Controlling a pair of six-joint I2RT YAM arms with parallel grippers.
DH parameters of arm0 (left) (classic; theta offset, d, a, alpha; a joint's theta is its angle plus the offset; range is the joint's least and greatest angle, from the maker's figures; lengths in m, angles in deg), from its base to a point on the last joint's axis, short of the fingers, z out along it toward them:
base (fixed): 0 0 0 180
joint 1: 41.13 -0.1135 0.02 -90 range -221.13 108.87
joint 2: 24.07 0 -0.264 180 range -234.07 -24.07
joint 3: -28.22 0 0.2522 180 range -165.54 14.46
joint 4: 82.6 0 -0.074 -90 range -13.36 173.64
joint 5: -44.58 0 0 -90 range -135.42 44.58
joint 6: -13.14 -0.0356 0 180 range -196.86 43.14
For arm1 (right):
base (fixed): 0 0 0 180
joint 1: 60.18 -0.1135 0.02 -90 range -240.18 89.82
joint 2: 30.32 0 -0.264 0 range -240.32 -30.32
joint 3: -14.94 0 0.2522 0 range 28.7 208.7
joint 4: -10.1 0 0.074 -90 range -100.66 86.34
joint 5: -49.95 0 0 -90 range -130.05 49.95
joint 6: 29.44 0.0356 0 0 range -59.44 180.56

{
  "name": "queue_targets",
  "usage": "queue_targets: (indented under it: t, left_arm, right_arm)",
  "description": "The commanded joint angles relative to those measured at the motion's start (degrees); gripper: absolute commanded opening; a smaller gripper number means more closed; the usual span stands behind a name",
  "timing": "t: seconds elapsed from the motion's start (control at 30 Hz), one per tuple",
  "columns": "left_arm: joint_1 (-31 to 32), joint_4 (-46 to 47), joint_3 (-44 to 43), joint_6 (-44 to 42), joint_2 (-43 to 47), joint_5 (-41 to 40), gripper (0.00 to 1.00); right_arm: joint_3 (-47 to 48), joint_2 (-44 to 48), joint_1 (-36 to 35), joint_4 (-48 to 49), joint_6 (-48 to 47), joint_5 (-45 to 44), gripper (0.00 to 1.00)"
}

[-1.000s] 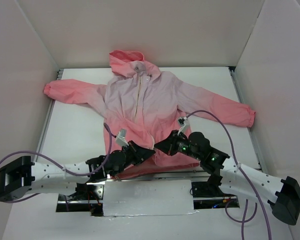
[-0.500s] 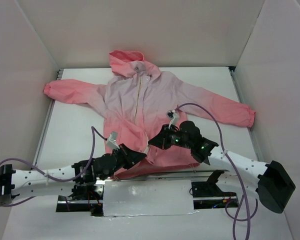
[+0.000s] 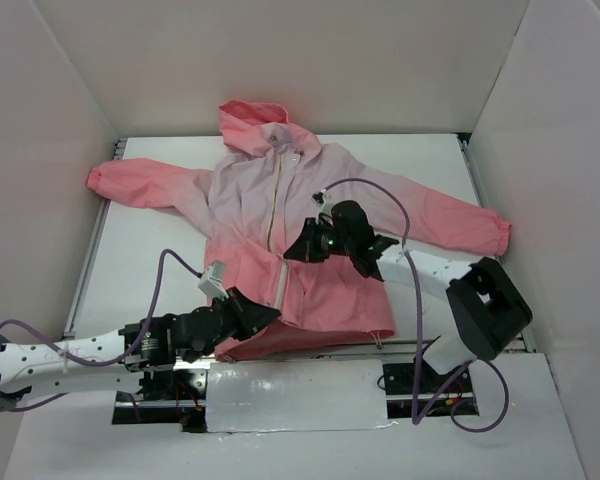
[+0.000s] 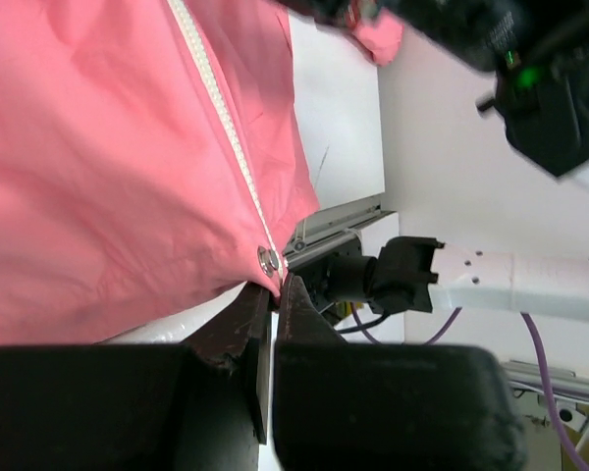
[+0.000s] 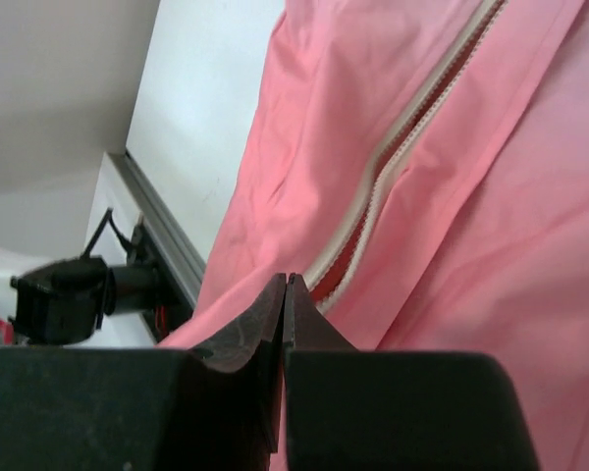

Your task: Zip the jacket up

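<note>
The jacket [image 3: 325, 200] lies flat on the table, hood at the far end, coral at the hem and pale pink at the chest. Its cream zipper [image 3: 276, 200] runs down the middle. My left gripper [image 3: 270, 312] is shut on the hem corner at the zipper's foot, just beside a metal snap [image 4: 268, 259]; its tips [image 4: 277, 285] pinch the fabric. My right gripper [image 3: 291, 252] is shut at mid-zipper, where the two tooth rows meet [image 5: 286, 280]; the pull is hidden between the tips. Beyond the right gripper's tips the zipper [image 5: 412, 128] gapes open.
White walls box in the table on three sides. A metal rail [image 3: 450, 342] and a silver plate [image 3: 295, 395] line the near edge between the arm bases. The right arm's purple cable [image 3: 380, 188] loops over the jacket's right side.
My right gripper has slid up the zipper from near the hem towards the chest, and the zipper lies closed behind it. My left gripper has stayed on the hem corner, shifting slightly left.
</note>
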Motion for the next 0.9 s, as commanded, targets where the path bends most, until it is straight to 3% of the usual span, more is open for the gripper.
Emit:
queue_targets:
  t: [0.0,0.5,0.73,0.87]
  left_arm:
    - [2.1,-1.0,-2.7,-1.6,3.5,3.6,0.00]
    - [3.3,7.1,-1.9,-11.0,3.3,9.7,0.00]
    - [4.2,12.8,-1.4,-16.0,2.9,13.1,0.00]
    - [4.5,13.7,-1.1,-17.5,2.8,14.0,0.00]
  right_arm:
    - [6.8,-4.8,4.1,1.7,-2.8,-2.8,0.00]
    - [36.0,-29.0,14.2,-9.9,-0.1,3.8,0.00]
    - [55.0,-39.6,19.3,-18.5,-1.2,6.7,0.00]
    - [61.8,-43.7,23.0,-18.5,0.9,8.9,0.00]
